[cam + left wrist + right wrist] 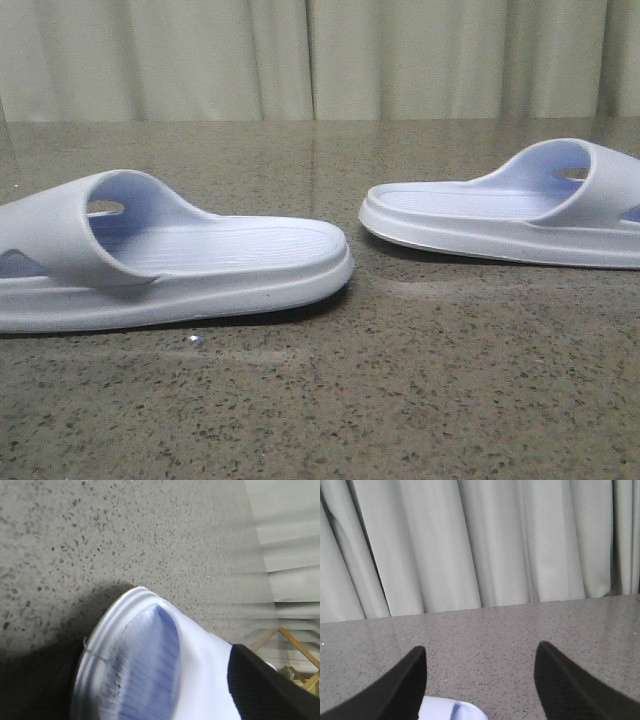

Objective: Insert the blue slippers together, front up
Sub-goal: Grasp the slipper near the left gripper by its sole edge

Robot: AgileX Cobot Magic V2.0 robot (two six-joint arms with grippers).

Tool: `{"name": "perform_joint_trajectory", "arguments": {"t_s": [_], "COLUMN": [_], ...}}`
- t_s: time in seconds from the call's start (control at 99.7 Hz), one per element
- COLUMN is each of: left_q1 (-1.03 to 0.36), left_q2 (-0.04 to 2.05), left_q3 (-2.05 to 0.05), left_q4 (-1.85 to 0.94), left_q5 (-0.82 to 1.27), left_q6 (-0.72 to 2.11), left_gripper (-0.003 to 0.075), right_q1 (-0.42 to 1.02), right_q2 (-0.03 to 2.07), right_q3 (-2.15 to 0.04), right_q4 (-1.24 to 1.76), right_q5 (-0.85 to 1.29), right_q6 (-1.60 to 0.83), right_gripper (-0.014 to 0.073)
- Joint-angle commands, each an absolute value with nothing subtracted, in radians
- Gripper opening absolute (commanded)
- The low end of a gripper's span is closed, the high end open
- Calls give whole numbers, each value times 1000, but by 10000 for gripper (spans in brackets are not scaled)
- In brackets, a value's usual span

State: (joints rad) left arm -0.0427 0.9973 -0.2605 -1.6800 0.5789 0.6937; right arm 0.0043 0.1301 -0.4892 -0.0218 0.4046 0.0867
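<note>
Slippers sit apart on your speckled stone table [330, 400], soles down: left slipper [170, 255] w/ heel end pointing toward the right slipper [510, 210], a clear gap of bare tabletop btwn them, neither touching. Your left claw [155, 680] is right over the left slipper [145, 665]; one dark finger [270, 690] lies against its pale outer side, the other is only a dark blur on the opposite side, so the slipper sits btwn the fingers, but you can't tell from the wrist view if they're actually clamped on it. Your right claw [480, 680] is spread wide, fingers [395, 690] well apart w/ nothing held; the edge of the right slipper [450, 711] shows just below and btwn the fingertips, closer to one finger. Pale curtain [480, 540] hangs beyond the table's far edge, ahead of that claw.
</note>
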Motion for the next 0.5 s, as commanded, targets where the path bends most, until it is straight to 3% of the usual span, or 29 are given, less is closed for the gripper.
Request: {"name": "perform_joint_trajectory", "arguments": {"t_s": [0.0, 0.261, 0.491], "left_q1": [-44, -44, -44], "left_q2": [1038, 1038, 1038], "left_q3": [-223, -223, -223], "left_q4": [-1635, -1633, -1633], "left_q5": [560, 560, 557], "left_q6": [654, 656, 658], "left_gripper": [486, 211, 15], "right_q1": [-3, -3, -3], "right_q2": [154, 154, 154], "right_q3": [-514, -514, -514], "right_q4": [-24, -24, -24], "right_q5": [321, 321, 321], "right_q6": [82, 82, 82], "right_gripper": [403, 403, 403]}}
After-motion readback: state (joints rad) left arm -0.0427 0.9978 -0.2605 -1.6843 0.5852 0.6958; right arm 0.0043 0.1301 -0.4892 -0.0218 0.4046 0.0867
